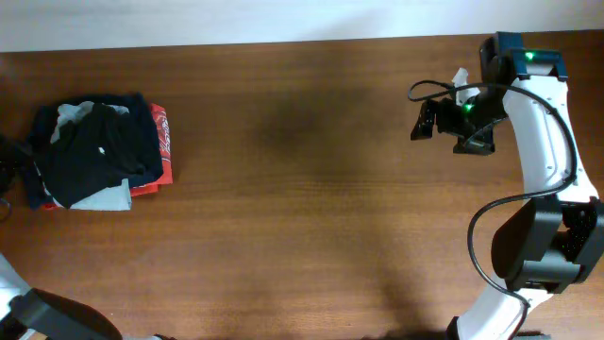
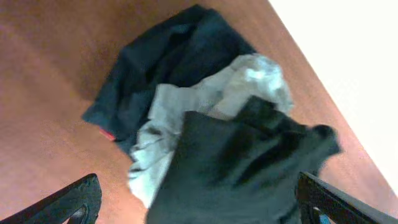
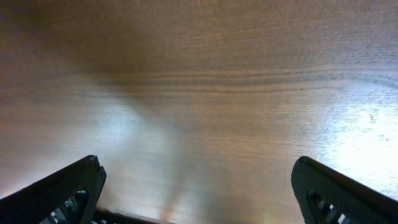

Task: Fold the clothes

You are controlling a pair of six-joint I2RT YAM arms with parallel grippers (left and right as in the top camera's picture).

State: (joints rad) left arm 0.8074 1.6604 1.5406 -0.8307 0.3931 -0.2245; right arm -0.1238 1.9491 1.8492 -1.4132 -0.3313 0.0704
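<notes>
The brown wooden table (image 1: 302,189) fills the overhead view, with a pale strip along its 12 o'clock edge. The right arm (image 1: 543,123), white with black joints and cables, stands at the 3 o'clock side and reaches toward 2 o'clock, well apart from the clothing.

A heap of garments lies at the table's 9 o'clock end. The black T-shirt (image 1: 90,156) lies on top of the heap, crumpled and unfolded, and covers most of its middle. In the left wrist view the black T-shirt (image 2: 236,168) spreads across the 5 o'clock part of the picture.

Under it is a navy garment (image 1: 142,118), which shows at the heap's 12 and 2 o'clock sides. A light grey garment (image 1: 109,198) sticks out at 5 o'clock and touches the T-shirt. A red-orange garment (image 1: 160,142) shows only as a narrow edge at 3 o'clock.

The left pincer (image 2: 196,199) hangs over the heap with its fingers (image 2: 68,202) spread wide apart, holding nothing. The right pincer (image 3: 196,186) is also spread wide, over bare wood.
</notes>
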